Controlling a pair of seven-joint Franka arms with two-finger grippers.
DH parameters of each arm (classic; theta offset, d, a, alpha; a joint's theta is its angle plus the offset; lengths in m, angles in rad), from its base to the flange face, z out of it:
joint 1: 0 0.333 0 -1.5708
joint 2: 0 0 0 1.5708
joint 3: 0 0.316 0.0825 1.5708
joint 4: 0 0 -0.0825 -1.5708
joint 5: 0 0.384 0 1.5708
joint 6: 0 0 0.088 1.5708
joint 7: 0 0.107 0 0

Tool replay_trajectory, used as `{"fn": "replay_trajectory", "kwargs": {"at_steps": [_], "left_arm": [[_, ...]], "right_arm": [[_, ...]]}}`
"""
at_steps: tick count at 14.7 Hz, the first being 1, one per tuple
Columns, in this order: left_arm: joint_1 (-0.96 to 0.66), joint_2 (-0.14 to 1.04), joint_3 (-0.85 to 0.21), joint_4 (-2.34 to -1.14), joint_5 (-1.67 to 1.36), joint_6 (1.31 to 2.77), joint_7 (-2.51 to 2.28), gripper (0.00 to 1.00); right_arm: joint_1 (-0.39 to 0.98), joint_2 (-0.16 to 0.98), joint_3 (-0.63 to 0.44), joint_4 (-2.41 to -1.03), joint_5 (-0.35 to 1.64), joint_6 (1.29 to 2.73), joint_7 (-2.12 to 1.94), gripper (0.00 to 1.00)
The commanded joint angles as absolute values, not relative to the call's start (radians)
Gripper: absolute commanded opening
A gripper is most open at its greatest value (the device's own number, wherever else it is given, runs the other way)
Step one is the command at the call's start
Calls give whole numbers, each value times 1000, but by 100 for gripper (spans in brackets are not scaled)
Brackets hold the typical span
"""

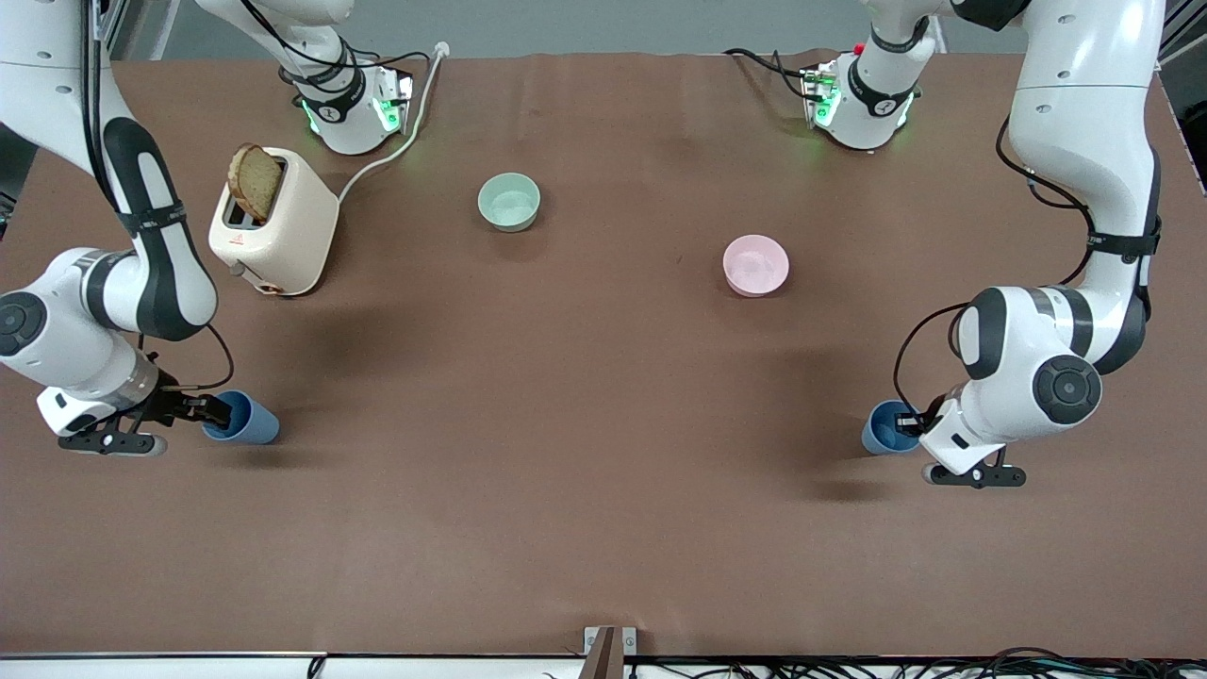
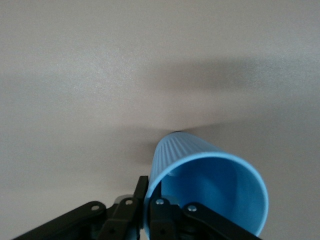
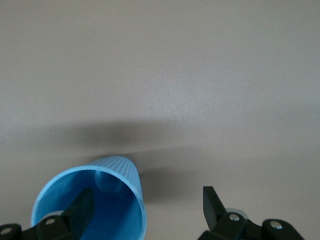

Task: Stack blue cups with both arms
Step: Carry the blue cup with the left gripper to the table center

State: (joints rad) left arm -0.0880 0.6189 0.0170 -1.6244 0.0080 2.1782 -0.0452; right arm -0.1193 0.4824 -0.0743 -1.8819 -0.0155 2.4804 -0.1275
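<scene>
Right then, my left gripper [image 2: 142,210] had pinched the rim of one ribbed matte blue plastic cup [image 2: 207,187], while my right gripper [image 3: 147,210] stood wide, one finger inside the other blue plastic cup [image 3: 92,200], not yet closed. Both cups stood nearer the camera than the round pink bowl [image 1: 755,265], one toward each arm's end. Next, I judged: close, lift, nest. Nothing blocked the middle.
</scene>
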Motion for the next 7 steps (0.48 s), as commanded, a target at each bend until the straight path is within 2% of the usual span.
{"fn": "replay_trajectory", "kwargs": {"at_steps": [1,3,4,5,7], "left_arm": [[-100,603,8,-1611,8,2175,-92,0],[-129,543,-21,-1605,6,2123,-135,0],[-144,528,-46,-1576,6,2077,-178,0],[-167,519,-78,-1545,6,2025,-249,0],[-216,520,-155,-1519,12,2003,-525,0]], "right_arm": [[-123,482,-67,-1899,-26,2500,-140,62],[-121,492,-66,-1901,-25,2514,-137,30],[-123,492,-66,-1901,-25,2514,-135,10],[-124,492,-66,-1901,-25,2513,-132,1],[-123,491,-66,-1895,-25,2505,-132,1]]}}
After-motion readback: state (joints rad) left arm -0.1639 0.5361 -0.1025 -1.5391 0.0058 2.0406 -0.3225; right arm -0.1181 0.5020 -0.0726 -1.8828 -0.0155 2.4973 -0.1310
